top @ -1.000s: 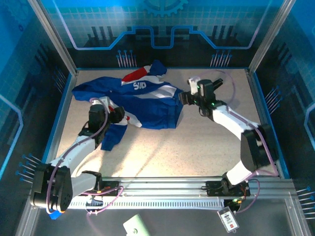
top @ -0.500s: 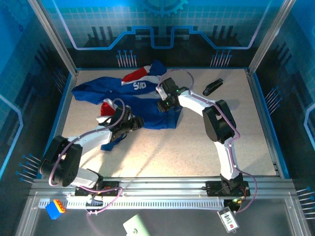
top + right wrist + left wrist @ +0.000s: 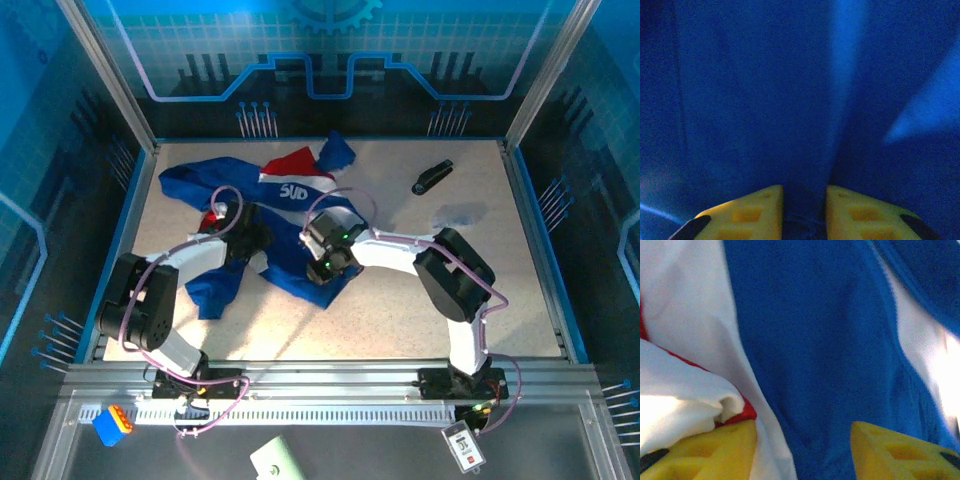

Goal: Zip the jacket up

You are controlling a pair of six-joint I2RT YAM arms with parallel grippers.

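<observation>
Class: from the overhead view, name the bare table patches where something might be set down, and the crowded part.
Free: the near strip of table between jacket and front rail; the far right corner around the black object. Crowded: middle and left, jacket plus right arm.

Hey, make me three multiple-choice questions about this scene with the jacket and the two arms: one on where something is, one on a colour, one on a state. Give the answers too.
1. Where is the small black object relative to the jacket?
A) on top of it
B) apart from it, on the far right part of the table
C) tucked under it

2. What colour are the fingers of the right gripper?
A) yellow
B) green
C) white

3. How does the right gripper stand?
A) wide open over bare table
B) nearly closed on a fold of the jacket
C) closed on the black object

Answers: 1 B, bare tabletop surrounds it; 2 A, the wrist view shows yellow; 3 B, blue cloth fills the narrow gap.
</observation>
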